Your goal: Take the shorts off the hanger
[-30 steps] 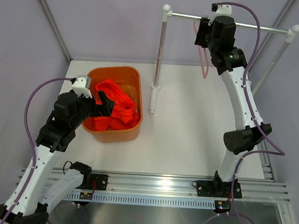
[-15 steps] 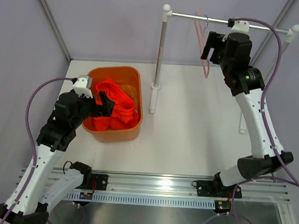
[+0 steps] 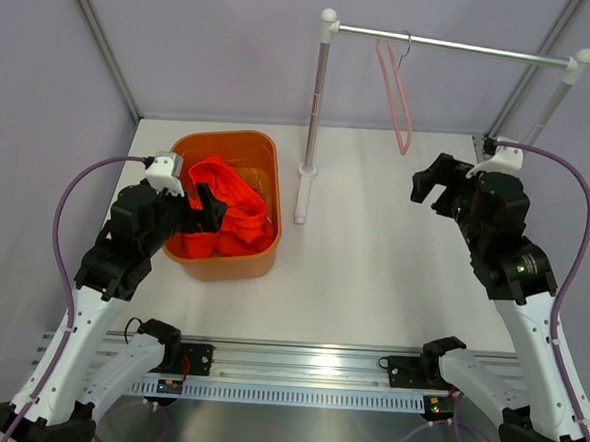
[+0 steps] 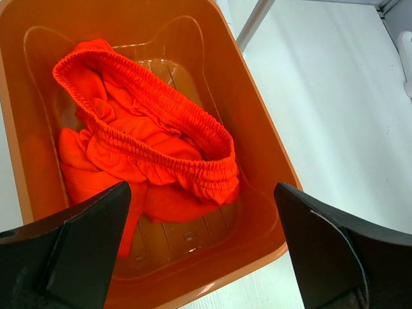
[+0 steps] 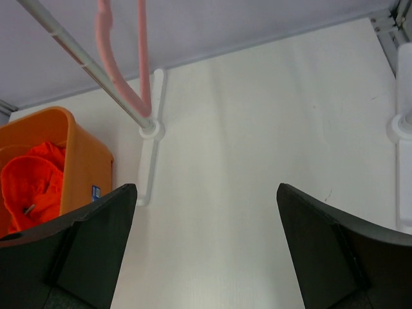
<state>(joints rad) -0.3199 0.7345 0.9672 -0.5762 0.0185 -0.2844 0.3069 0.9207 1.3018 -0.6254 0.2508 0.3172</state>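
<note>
Top external view: left claw (image 3: 208,204) spread wide, empty, poised over basket (image 3: 230,137). Shorts (image 3: 232,215) crumpled inside basket directly beneath it, clear of hanger (image 3: 395,92). Right claw (image 3: 433,185) also wide open, holding nothing, above desk (image 3: 372,276). Hanger hangs bare on rail (image 3: 476,49), up and beyond right claw. Task looks done. Risks: left claw dipping could snag limp fabric and drag shorts out. Right arm swinging up could knock hanger off rail or strike post (image 3: 313,112).
</note>
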